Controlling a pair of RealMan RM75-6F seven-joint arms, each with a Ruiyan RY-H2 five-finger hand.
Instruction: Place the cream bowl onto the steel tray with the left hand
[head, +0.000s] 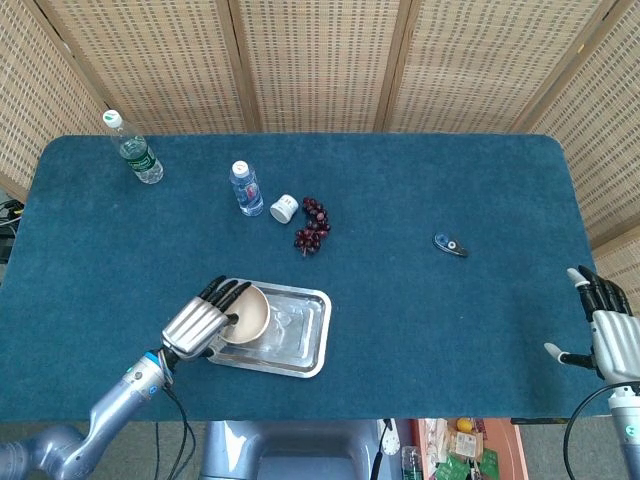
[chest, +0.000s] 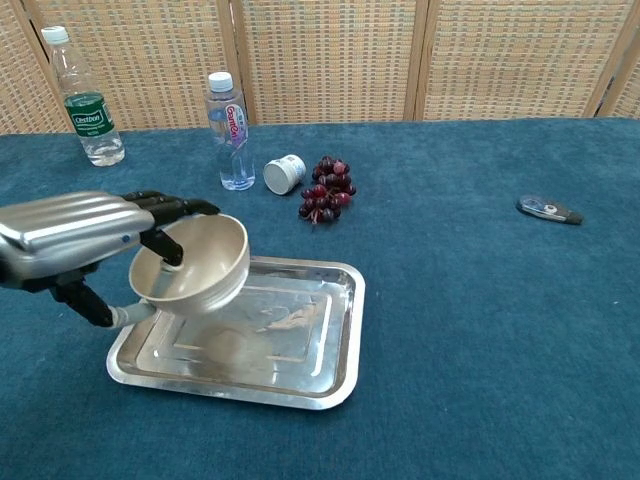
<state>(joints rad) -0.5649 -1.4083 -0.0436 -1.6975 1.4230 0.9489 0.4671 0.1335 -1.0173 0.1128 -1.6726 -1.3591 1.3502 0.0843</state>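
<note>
two hands show, and only the left hand (chest: 75, 240) matters here: it holds the cream bowl (chest: 192, 265) by its rim, fingers (chest: 170, 207) hooked over the near-left lip, thumb side hidden beneath. the bowl hangs tilted above the left end of the steel tray (chest: 320, 375), open side facing partly toward the camera; whether its base touches the metal i cannot tell. so the tray lies straight below the bowl, and i judge the next move to be mostly a level and a lowering. the right hand (head: 607, 325) hovers by the table's near right corner, well apart, fingers spread and holding nothing. farther back stand two bottles (chest: 228, 130), grapes (chest: 326, 188) and a small white jar (chest: 285, 173).
</note>
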